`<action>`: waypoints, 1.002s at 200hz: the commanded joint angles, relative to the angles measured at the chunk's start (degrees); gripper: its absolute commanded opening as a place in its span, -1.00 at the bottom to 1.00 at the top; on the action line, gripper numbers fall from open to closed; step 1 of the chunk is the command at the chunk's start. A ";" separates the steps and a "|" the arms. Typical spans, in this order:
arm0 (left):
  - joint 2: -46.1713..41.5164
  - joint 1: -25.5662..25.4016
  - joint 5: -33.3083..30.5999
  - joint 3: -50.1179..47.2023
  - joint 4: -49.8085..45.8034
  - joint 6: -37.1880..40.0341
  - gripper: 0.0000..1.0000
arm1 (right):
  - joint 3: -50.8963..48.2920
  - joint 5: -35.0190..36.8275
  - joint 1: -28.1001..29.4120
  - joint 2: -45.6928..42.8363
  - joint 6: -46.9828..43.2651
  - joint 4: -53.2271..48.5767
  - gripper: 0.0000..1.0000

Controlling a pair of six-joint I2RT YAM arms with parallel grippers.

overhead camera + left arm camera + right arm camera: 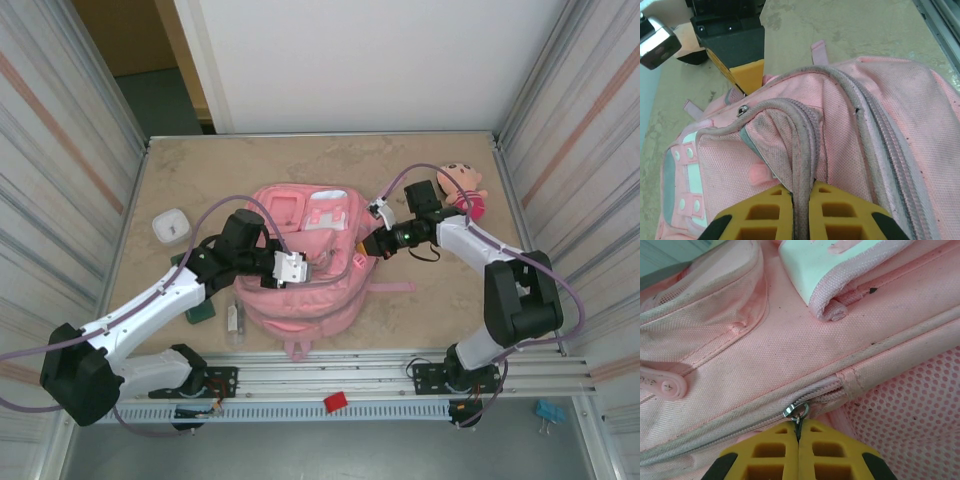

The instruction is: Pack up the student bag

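Note:
The student bag [300,285], a large pink backpack, lies flat in the middle of the table. My left gripper [297,268] rests on its middle, shut on a fold of the grimy zip edge [802,150]; the yellow jaws pinch the fabric in the left wrist view. My right gripper [366,247] is at the bag's right side. In the right wrist view it [799,426] is shut on the small pull hanging from the metal zip slider [796,411]. The zip looks closed to the left of the slider. The left wrist view has that slider [743,110] just below the right gripper's yellow fingertip [749,75].
A doll in a pink dress [464,190] lies at the back right, behind the right arm. A small white container [172,225] sits at the left. A dark green flat thing [200,305] and a clear item [233,320] lie beside the bag's left edge. Metal walls stand on both sides.

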 commanded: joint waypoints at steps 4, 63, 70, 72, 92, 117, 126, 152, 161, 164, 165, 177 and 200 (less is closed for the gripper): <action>-1.53 -0.72 -4.03 1.31 7.40 -1.63 -0.93 | 2.67 0.26 -1.46 -2.80 5.72 -4.11 -1.00; 1.98 -4.85 -13.42 -0.30 10.98 -2.17 -0.94 | 9.14 -3.71 -1.13 -2.49 8.74 -14.64 -1.00; 1.98 -4.87 -13.42 -0.53 11.48 -2.24 -0.94 | 9.86 -2.69 -1.22 -2.45 9.01 -15.93 -1.00; 1.99 -4.92 -13.42 -0.55 11.63 -2.31 -0.94 | 10.11 -2.48 -1.22 -2.49 8.99 -16.25 -1.00; 1.70 -4.97 -13.05 -1.08 12.84 -3.28 -0.94 | 11.42 -1.51 -1.13 -2.52 9.48 -18.90 -1.00; 1.32 -5.37 -12.98 -2.09 13.89 -4.07 -0.94 | 10.90 0.33 -0.40 -2.53 9.81 -19.90 -1.00; 1.23 -5.46 -12.66 -2.25 14.56 -5.91 -0.94 | 10.53 0.11 -0.03 -2.45 10.28 -20.11 -1.00; 2.41 -7.04 -15.94 -1.94 17.05 -14.10 -0.98 | 7.19 -1.73 2.02 -4.50 15.03 -17.16 -1.00; 3.28 -7.71 -19.53 -1.78 17.73 -16.02 -0.98 | 5.63 -1.82 2.82 -5.92 16.83 -15.94 -1.00; 3.52 -7.86 -20.50 -1.83 17.85 -16.37 -0.98 | 5.12 -1.84 3.05 -6.47 17.38 -15.45 -1.00; 3.61 -7.94 -20.74 -1.85 17.87 -16.53 -0.98 | 4.98 -1.80 3.07 -6.65 17.62 -15.23 -1.00; 4.51 -8.18 -24.38 -2.43 19.95 -19.22 -0.98 | 2.74 -2.14 3.64 -8.97 20.75 -12.46 -1.00; 4.23 -8.27 -26.26 -4.53 25.28 -24.44 -0.98 | -2.66 -2.62 4.58 -13.11 27.91 -6.78 -1.00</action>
